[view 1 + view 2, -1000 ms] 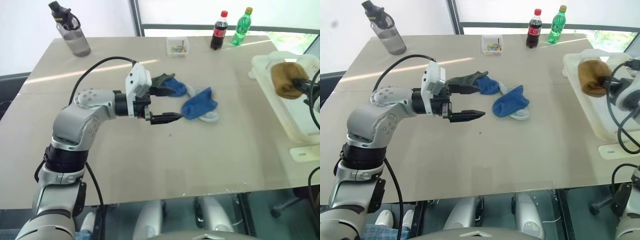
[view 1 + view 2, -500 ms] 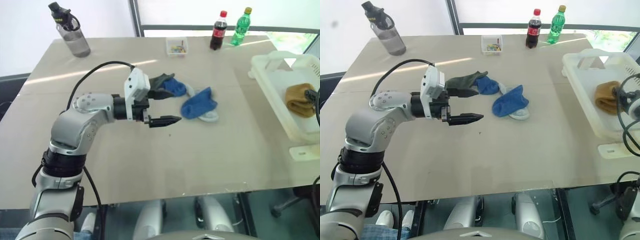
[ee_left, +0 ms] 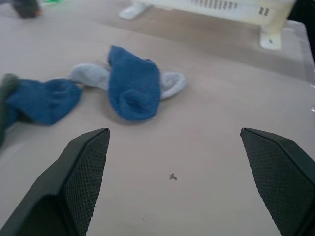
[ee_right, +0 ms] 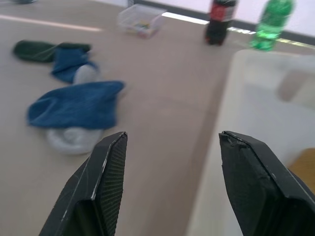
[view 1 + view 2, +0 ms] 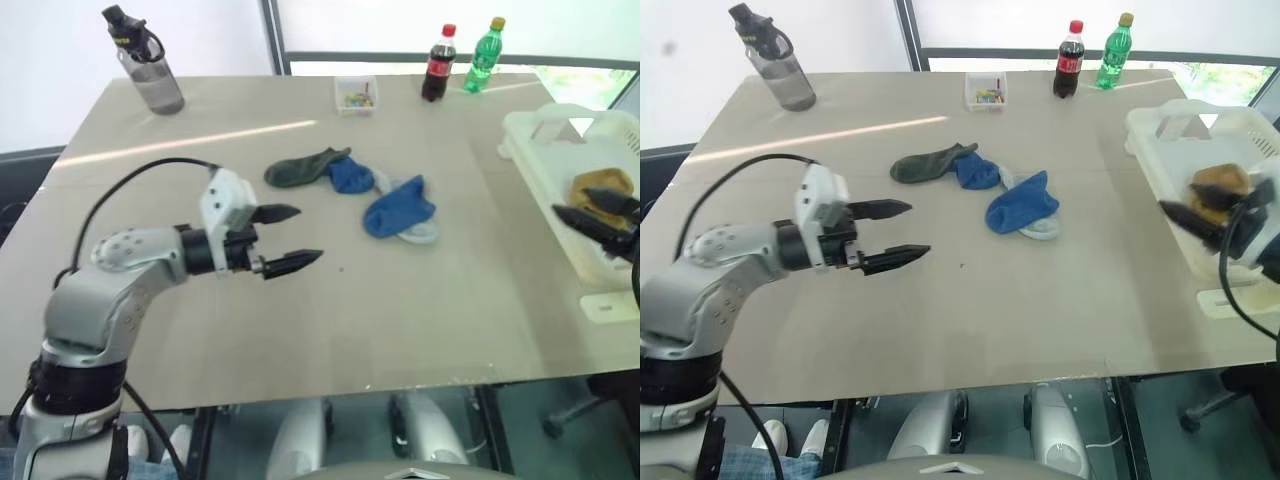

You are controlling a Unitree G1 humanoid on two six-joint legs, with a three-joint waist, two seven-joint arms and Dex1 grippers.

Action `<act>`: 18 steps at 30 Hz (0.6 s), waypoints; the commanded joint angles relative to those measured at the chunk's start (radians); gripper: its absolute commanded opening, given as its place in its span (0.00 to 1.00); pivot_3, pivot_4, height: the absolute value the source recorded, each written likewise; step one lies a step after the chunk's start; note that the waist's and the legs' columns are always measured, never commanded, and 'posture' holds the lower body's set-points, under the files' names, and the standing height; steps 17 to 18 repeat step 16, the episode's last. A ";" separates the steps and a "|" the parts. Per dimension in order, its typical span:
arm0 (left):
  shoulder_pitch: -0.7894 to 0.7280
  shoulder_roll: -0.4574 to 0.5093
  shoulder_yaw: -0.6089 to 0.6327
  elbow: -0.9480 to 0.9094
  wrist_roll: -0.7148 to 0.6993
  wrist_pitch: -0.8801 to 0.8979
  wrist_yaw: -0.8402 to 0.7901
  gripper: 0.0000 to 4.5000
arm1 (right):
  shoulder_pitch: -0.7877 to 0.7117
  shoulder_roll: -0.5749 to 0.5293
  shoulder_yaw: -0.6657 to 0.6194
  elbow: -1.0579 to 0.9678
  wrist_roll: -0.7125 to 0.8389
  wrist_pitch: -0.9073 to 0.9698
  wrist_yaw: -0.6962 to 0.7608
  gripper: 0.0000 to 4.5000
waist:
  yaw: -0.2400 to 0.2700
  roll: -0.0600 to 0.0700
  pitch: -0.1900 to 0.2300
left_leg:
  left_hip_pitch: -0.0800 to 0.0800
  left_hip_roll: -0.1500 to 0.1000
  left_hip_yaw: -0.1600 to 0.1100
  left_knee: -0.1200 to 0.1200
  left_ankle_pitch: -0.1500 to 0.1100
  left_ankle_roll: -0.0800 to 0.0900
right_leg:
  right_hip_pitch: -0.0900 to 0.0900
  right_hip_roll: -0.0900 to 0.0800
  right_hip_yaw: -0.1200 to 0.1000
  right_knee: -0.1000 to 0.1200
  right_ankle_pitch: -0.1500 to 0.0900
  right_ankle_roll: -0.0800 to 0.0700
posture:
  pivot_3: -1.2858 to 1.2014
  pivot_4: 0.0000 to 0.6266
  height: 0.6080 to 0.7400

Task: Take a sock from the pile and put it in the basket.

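Right gripper (image 4: pixel 167 182) is spread and empty beside the basket (image 5: pixel 540 135); the sock (image 5: pixel 598 186) lies inside, apparently clear of the fingers, though I can't be sure; my worry is a jaw snagging knit or clipping the rim; left gripper (image 5: pixel 287 238) hangs spread near the pile (image 5: pixel 360 190).

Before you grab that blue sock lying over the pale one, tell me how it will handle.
The blue sock lies crumpled and folded, so it will probably droop limp from a pinch. It looks soft and light. It overlaps the pale sock, which may drag along if pushed. It shouldn't roll or tip.
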 commanded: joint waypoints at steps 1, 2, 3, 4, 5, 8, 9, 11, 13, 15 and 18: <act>0.078 -0.014 0.107 -0.118 -0.060 0.011 0.067 1.00 | 0.052 0.004 -0.002 -0.036 0.040 -0.054 0.098 0.67 | -0.002 0.000 0.000 | 0.000 0.000 0.000 0.001 0.000 0.000 | 0.000 0.000 0.000 0.000 0.000 0.000 | 0.52 0.24 1.00; 0.115 -0.019 0.141 -0.140 -0.073 0.012 0.084 1.00 | 0.070 0.005 0.007 -0.038 0.046 -0.067 0.128 0.67 | -0.004 0.000 0.000 | 0.000 0.000 0.001 0.001 0.000 0.000 | 0.000 0.000 0.001 0.000 0.001 0.001 | 0.52 0.24 1.00; 0.149 -0.023 0.171 -0.157 -0.080 0.011 0.098 1.00 | 0.085 0.004 0.016 -0.039 0.048 -0.076 0.150 0.67 | -0.006 0.000 0.000 | 0.001 0.000 0.001 0.001 0.000 0.000 | 0.001 0.000 0.000 0.001 0.001 0.001 | 0.52 0.24 1.00; 0.183 -0.025 0.198 -0.172 -0.083 0.006 0.111 1.00 | 0.098 0.004 0.027 -0.036 0.045 -0.093 0.172 0.67 | -0.008 0.000 0.000 | 0.002 0.000 0.001 0.002 0.000 0.000 | 0.001 0.000 0.001 0.002 0.001 0.001 | 0.52 0.24 1.00; 0.220 -0.027 0.225 -0.186 -0.085 0.001 0.118 1.00 | 0.107 0.005 0.037 -0.028 0.039 -0.113 0.192 0.67 | -0.008 0.000 0.000 | 0.003 0.000 0.001 0.001 0.000 0.000 | 0.001 0.000 0.001 0.003 0.001 0.001 | 0.52 0.24 1.00; 0.312 -0.040 0.299 -0.230 -0.112 0.000 0.144 1.00 | 0.120 0.012 0.052 0.000 0.028 -0.180 0.250 0.67 | -0.008 0.000 0.000 | 0.005 0.000 0.002 0.002 0.000 0.000 | 0.001 0.001 0.001 0.006 0.000 0.001 | 0.52 0.24 1.00; 0.340 -0.045 0.319 -0.245 -0.123 -0.001 0.150 1.00 | 0.121 0.010 0.055 0.009 0.028 -0.194 0.265 0.67 | -0.008 0.000 0.000 | 0.006 0.000 0.002 0.001 0.000 0.000 | 0.002 0.001 0.002 0.006 0.000 0.001 | 0.52 0.24 1.00; 0.405 -0.055 0.350 -0.283 -0.127 -0.008 0.160 1.00 | 0.106 0.008 0.064 0.034 0.032 -0.209 0.281 0.67 | -0.007 0.000 0.000 | 0.012 0.000 0.003 0.001 0.000 0.000 | 0.007 0.001 0.002 0.006 0.000 0.000 | 0.52 0.24 1.00; 0.457 -0.063 0.380 -0.305 -0.138 -0.017 0.171 1.00 | 0.091 0.005 0.078 0.050 0.036 -0.217 0.291 0.67 | -0.008 0.000 0.000 | 0.017 0.000 0.003 0.000 0.000 0.000 | 0.013 0.001 0.003 0.004 -0.004 -0.001 | 0.52 0.24 1.00; 0.488 -0.064 0.398 -0.311 -0.138 -0.021 0.190 1.00 | 0.081 0.002 0.095 0.062 0.034 -0.221 0.302 0.67 | -0.006 0.000 0.000 | 0.018 0.000 0.004 0.001 0.000 0.000 | 0.013 0.001 0.003 0.004 -0.004 0.000 | 0.52 0.24 1.00; 0.499 -0.060 0.402 -0.312 -0.135 -0.021 0.195 1.00 | 0.077 0.001 0.102 0.067 0.032 -0.224 0.306 0.67 | -0.006 0.000 0.000 | 0.018 0.000 0.004 0.001 0.000 0.000 | 0.013 0.001 0.003 0.004 -0.004 0.000 | 0.52 0.24 1.00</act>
